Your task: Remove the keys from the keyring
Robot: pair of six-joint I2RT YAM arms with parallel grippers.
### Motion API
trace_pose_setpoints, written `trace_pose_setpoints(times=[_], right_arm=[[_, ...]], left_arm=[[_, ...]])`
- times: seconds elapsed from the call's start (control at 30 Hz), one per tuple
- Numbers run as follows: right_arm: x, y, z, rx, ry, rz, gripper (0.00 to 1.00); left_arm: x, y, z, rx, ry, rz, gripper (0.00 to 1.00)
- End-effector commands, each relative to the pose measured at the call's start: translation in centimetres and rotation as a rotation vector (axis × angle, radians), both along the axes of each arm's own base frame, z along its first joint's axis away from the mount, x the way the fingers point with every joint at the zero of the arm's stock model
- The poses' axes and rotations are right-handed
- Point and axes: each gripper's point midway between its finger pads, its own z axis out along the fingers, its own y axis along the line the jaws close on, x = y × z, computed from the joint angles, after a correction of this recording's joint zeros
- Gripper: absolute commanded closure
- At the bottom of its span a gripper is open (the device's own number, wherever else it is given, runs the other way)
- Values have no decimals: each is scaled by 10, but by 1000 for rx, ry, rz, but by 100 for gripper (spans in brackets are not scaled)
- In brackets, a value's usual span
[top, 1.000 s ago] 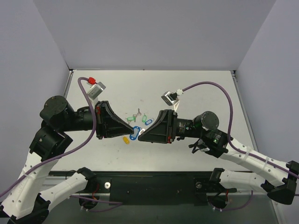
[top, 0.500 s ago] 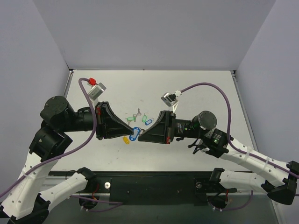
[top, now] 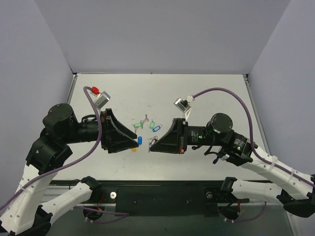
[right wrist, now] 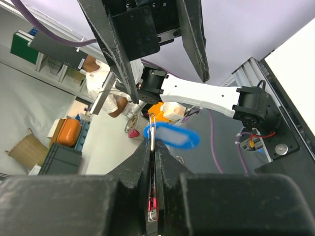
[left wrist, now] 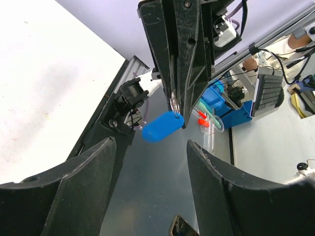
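One pinch is secured: my right gripper [right wrist: 154, 147] clamps the keyring [right wrist: 152, 129] mid-frame, blue tag [left wrist: 162, 127] dangling; my left gripper [top: 135, 142] gapes wide beside it. The key seems hidden, so removal looks unfinished.

The keyring [left wrist: 162, 127] hangs over the table [top: 206, 98] between the two arms' tips: left gripper [top: 135, 142] just left of it, right gripper [top: 150, 147] just right (its ring sits between that one's fingers). A lone tag [top: 134, 149] lies just before it, a tag cluster [top: 151, 125] and loose key [top: 145, 118] behind it.
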Motion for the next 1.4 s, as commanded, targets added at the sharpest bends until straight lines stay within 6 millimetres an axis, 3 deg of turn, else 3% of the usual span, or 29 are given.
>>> trace_pose_setpoints(times=[0.0,0.1,0.17,0.27,0.57,0.77,1.37], right_arm=[[-6,-13,9,-40,-91,2,100],[-8,-13,3,-88,-138,20,100],[-10,-15,-12,-164,-123,33,100],[-11,-17,-12,-180,-137,44,100],[-10,-12,-28,-254,-140,71,100],[-13,-10,-28,-257,-141,84,100],[-16,-4,-26,-259,-148,100,100]], left_arm=[[-3,7,5,-12,-60,27,32],[-8,6,6,-32,-68,-4,35],[-11,4,9,-55,-74,-30,39],[-12,1,14,-100,-79,-57,40],[-7,-11,4,-159,-23,-109,41],[-4,-16,-7,-124,12,-136,47],[-10,-29,-23,-90,55,-218,48]])
